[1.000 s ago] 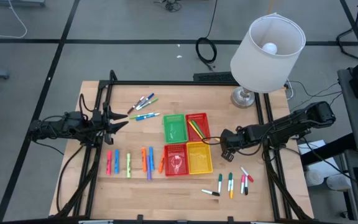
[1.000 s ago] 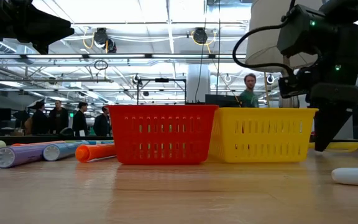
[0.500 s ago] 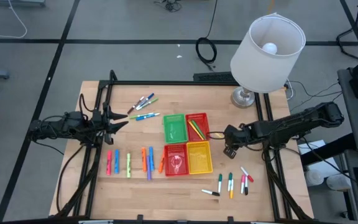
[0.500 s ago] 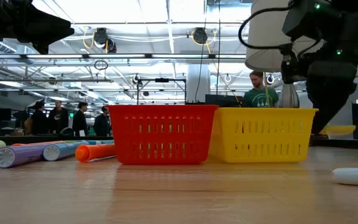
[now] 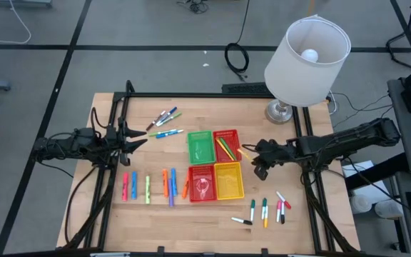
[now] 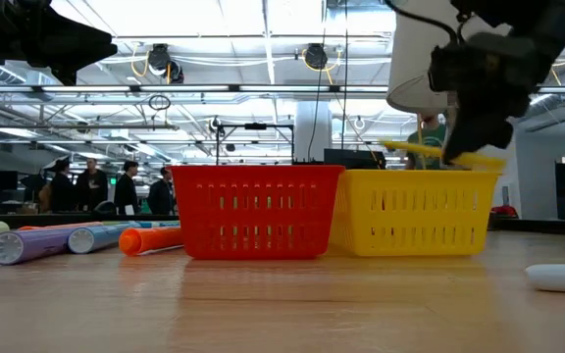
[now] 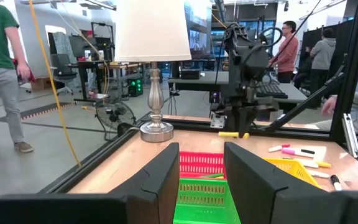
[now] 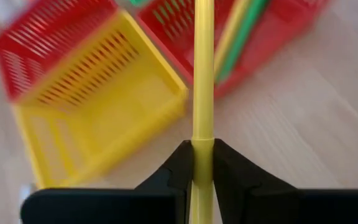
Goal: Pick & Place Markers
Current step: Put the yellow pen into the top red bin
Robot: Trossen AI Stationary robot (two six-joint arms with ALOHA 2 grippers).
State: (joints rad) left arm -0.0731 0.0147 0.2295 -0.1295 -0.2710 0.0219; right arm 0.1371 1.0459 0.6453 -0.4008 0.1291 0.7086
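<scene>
Markers, short capped plastic sticks, lie in loose groups on a pale wooden table (image 5: 291, 214). Nearest, along the lower edge of the high view, one row (image 5: 152, 185) sits lower left and another cluster (image 5: 266, 210) lower right; a third group (image 5: 164, 121) lies upper left.

Centre frame, four small square plastic baskets with slotted walls sit touching: red basket (image 5: 201, 183) and yellow basket (image 5: 228, 180) in front, green basket (image 5: 200, 146) and a second red basket (image 5: 226, 145) behind, which holds several markers.

Just right of the baskets, the right gripper (image 5: 257, 153) is closed on a yellow marker (image 8: 203, 93), pinched near its middle and held level beside the rear red basket. It likely feels light, stiff and smooth, so it could slip or pivot; the grip near mid-barrel probably helps steady it.

At centre left, the left gripper (image 5: 135, 138) hangs with fingers apart, holding nothing.

Farthest, upper right, stands a lamp (image 5: 305, 57) with white fabric shade and metal base.
</scene>
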